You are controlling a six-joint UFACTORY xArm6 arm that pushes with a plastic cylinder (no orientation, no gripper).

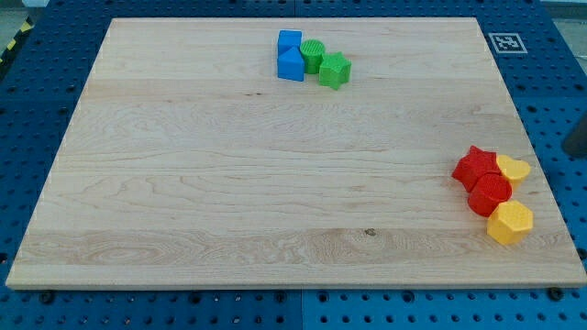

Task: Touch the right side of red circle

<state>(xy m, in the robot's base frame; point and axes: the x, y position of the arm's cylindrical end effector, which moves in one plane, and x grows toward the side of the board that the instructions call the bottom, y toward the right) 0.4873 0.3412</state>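
Observation:
The red circle [491, 193] lies near the board's right edge, low in the view. It touches a red star [474, 166] above and to its left, a yellow block [514, 169] above and to its right, and a yellow hexagon [510, 223] below. A dark bit of the rod shows at the view's right edge, off the board. My tip [576, 153] is there, to the right of and above the red circle, well apart from it.
Two blue blocks [291, 55], a green circle [313, 55] and a green star [335, 70] cluster at the board's top centre. A black-and-white marker [506, 42] sits at the board's top right corner. A blue perforated table [37, 110] surrounds the wooden board.

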